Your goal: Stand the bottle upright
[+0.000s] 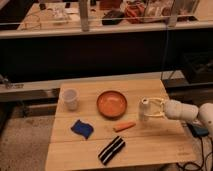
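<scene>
The bottle (143, 110) is small, slim and whitish, and is held upright above the wooden table (165, 145), just right of the orange bowl. My gripper (149, 109) reaches in from the right on a white arm and is shut on the bottle's upper part, at the table's right side.
An orange bowl (112, 103) sits mid-table. A white translucent cup (70, 98) stands at the far left. An orange carrot-like piece (124, 126), a blue cloth (81, 128) and a black-and-white striped object (111, 150) lie nearer the front. A dark railing and counter run behind.
</scene>
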You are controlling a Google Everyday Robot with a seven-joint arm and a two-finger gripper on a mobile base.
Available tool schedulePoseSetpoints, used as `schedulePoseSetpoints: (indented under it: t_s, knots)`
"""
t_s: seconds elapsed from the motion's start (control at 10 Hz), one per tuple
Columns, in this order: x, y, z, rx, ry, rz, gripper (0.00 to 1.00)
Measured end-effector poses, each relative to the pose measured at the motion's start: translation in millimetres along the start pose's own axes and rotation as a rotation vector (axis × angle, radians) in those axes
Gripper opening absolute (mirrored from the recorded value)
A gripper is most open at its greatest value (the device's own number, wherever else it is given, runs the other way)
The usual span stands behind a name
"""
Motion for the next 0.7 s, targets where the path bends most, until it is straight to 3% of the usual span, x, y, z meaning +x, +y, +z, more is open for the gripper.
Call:
schedulePoseSetpoints:
  t_s: [0.2, 0.7]
  knots:
    - [8, -4, -1, 0.02, -0.021, 0.011, 0.0]
    - [25, -9, -29, 0.139, -0.023, 0.03, 0.0]
